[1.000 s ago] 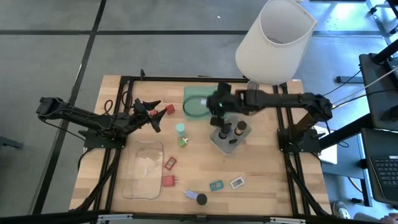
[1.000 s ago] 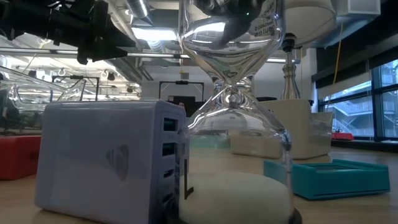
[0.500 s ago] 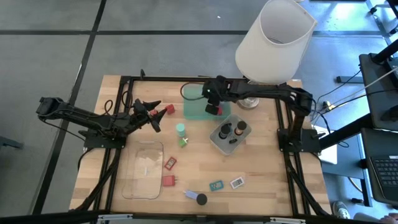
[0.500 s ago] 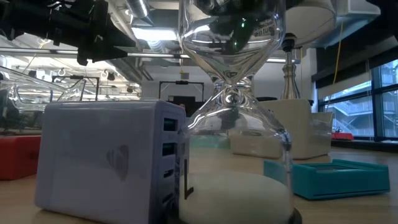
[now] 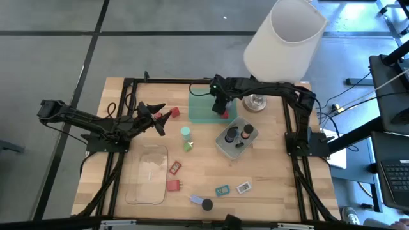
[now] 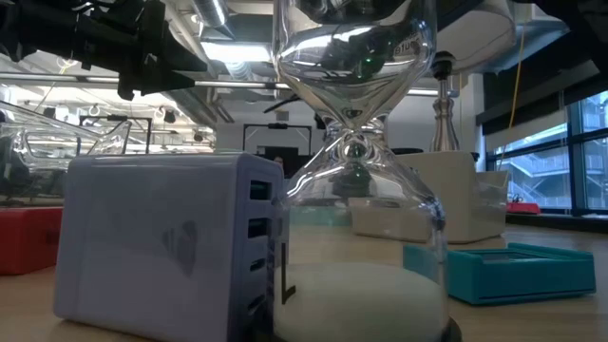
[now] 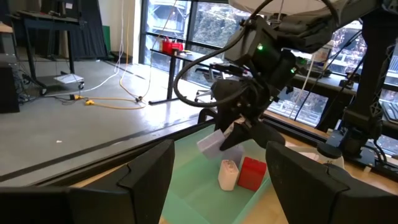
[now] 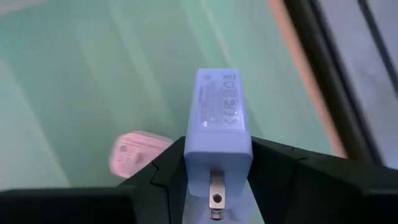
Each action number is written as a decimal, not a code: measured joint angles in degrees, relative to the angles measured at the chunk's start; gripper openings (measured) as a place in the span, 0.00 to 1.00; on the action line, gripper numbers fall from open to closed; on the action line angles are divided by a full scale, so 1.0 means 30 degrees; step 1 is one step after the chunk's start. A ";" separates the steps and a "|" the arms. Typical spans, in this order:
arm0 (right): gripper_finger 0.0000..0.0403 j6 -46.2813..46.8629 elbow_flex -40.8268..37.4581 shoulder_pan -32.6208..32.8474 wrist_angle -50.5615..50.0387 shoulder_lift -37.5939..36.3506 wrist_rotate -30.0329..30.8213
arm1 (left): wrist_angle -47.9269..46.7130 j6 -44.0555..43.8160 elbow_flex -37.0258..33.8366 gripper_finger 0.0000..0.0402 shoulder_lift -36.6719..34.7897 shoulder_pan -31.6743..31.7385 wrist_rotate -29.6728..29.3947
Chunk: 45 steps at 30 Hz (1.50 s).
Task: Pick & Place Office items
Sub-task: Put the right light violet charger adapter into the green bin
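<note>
My right gripper [image 5: 220, 106] hangs over the green tray [image 5: 199, 110], shut on a pale blue-grey charger block [image 8: 217, 118], which the left wrist view also shows [image 7: 210, 143]. In the tray lie a red block [image 7: 252, 173] and a whitish piece [image 7: 229, 175]. My left gripper [image 5: 158, 119] waits open at the table's left, next to a red block [image 5: 174, 112] on the wood. Other items lie scattered: a teal cylinder [image 5: 185, 132], red cards [image 5: 174, 168], a teal card [image 5: 222, 190], a labelled card [image 5: 243, 187], and black caps in the grey tray [image 5: 225, 145]. My right gripper pinches the charger block at its plug end [image 8: 219, 158], one dark finger [image 8: 165, 171] on each side. It comes from above, pointing down. The block is lifted clear above the green tray's floor and hangs tilted below the fingers [image 7: 239, 127].
The white-shaded lamp [image 5: 284, 38] stands at the far right, its base [image 5: 257, 102] close to my right arm. A clear tray [image 5: 147, 174] lies near the left. At the near edge stand another pale charger [image 6: 161, 247] and an hourglass [image 6: 356, 190].
My right gripper has moved from above the grey tray toward the table's far edge and now hangs over the green tray, carrying the charger block. It has stayed shut on the block.
</note>
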 joint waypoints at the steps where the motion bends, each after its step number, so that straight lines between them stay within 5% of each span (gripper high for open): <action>1: 0.33 0.0099 -0.0005 0.0021 -0.0036 0.0000 -0.0025 | 0.0000 0.0000 0.0000 0.63 0.0002 0.0000 0.0000; 14: 0.34 0.0762 -0.0007 -0.0004 -0.0163 0.0283 0.1720 | 0.0000 0.0000 0.0000 0.63 0.0002 0.0000 0.0000; 45: 0.34 0.2166 -0.0007 0.0017 -0.0619 0.0280 -0.0519 | 0.0000 0.0000 0.0000 0.63 0.0002 0.0000 0.0000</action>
